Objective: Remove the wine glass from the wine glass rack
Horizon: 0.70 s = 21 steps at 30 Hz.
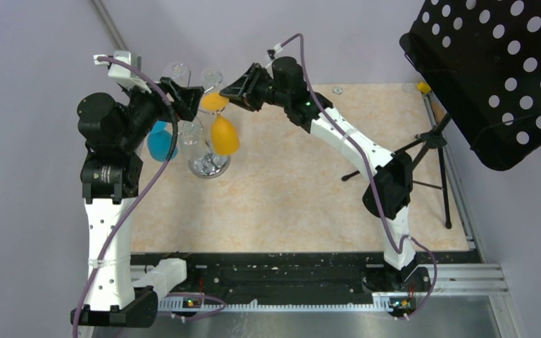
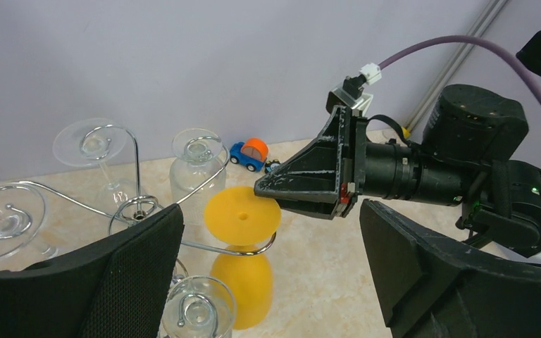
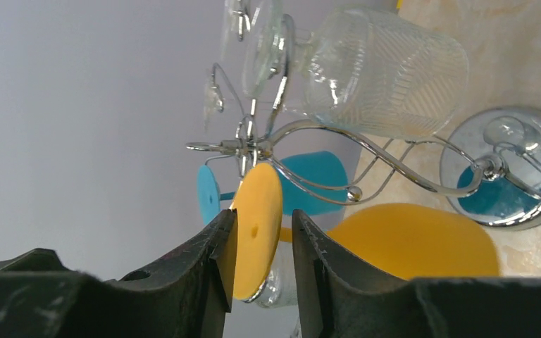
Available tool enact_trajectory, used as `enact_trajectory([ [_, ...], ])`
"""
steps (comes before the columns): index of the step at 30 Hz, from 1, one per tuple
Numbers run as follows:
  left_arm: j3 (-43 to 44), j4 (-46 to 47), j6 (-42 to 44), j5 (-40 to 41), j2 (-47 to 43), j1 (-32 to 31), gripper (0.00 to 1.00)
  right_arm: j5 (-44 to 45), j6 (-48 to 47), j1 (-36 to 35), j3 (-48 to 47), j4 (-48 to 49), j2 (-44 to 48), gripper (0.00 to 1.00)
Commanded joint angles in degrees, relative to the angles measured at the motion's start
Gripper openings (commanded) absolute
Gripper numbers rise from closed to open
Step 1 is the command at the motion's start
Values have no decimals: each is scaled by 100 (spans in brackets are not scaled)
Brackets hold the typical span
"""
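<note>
I am reaching my right pincer point(image 3: 264, 218) in from about 3 o'clock toward the top of the wine glass rack point(image 1: 210, 167), which is standing at the table's point(image 1: 289, 204) 10 o'clock corner. The orange wine glass point(image 3: 423, 239) is hanging upside down on the rack's 3 o'clock side, with its round foot caught in a curled chrome hook. My right fingers point(image 3: 211, 246) are straddling the rim of that orange foot. One finger is lying against the disc and a thin gap is showing at the other, so this pincer is loosened around the foot, not clenched on it.

I am holding my left pincer point(image 1: 187, 91) released, jaws spread wide, just beside the rack's top at about 9 o'clock and gripping nothing. A blue wine glass point(image 1: 160, 143) is hanging on the rack's 9 o'clock side, and a clear patterned glass point(image 3: 387, 77) is hanging at 12 o'clock. A small blue and orange toy car point(image 2: 248, 153) is sitting on the table beyond the rack. A black perforated music stand point(image 1: 500, 70) is standing at the table's 2 o'clock edge.
</note>
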<state>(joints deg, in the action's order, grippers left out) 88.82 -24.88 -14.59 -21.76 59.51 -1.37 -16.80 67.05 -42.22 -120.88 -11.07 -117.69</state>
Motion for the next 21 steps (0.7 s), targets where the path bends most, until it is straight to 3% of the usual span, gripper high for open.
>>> enact_trajectory([
  [1, 27, 96, 110, 55, -27, -22, 99, -183, 29, -54, -304, -132, -130, 37],
  [4, 16, 89, 105, 57, -35, -27, 99, -212, 71, -54, -288, -109, -133, 31],
  [11, -4, 80, 99, 79, -65, -22, 99, 57, 89, -50, -2, 56, 155, 1],
  [21, -31, 89, 84, 99, -134, -22, 99, 327, 194, -50, 285, 145, 655, 0],
])
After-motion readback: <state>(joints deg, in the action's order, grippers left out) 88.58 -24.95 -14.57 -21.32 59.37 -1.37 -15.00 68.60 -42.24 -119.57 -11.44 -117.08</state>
